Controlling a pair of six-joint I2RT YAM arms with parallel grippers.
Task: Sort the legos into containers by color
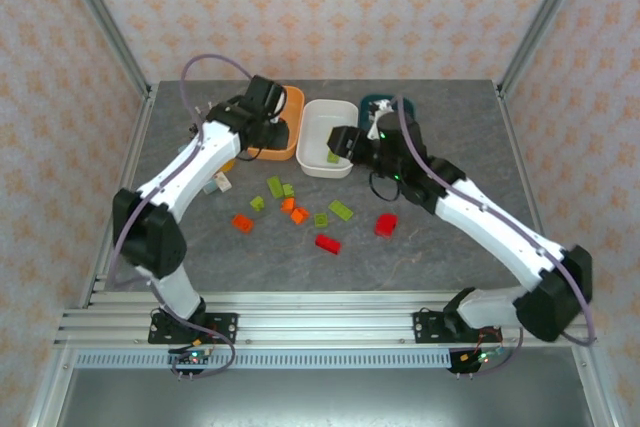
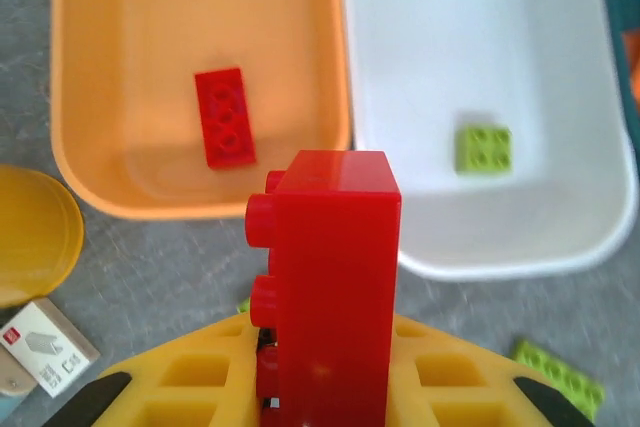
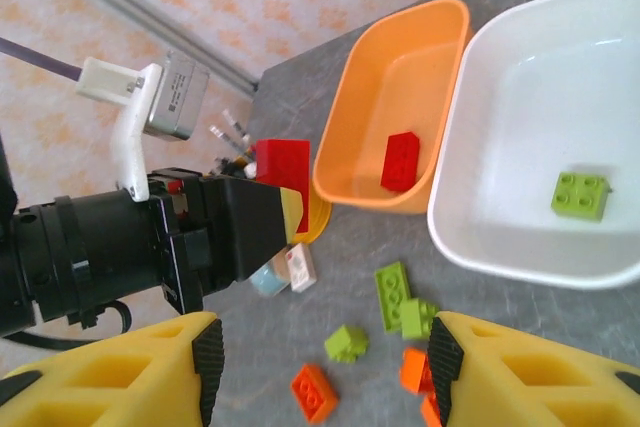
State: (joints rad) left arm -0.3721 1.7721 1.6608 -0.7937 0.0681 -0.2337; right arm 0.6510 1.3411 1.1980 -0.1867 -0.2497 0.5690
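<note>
My left gripper is shut on a red lego, holding it on end just short of the orange container; one red lego lies inside. The white container holds a green lego. In the top view the left gripper is at the orange container, and my right gripper hangs over the white container. The right gripper is open with nothing in it. The dark teal container is mostly hidden by the right arm.
Loose legos lie mid-table: green ones, orange ones and red ones. A yellow cup and a small white block sit left of the orange container. A metal rail runs along the near edge.
</note>
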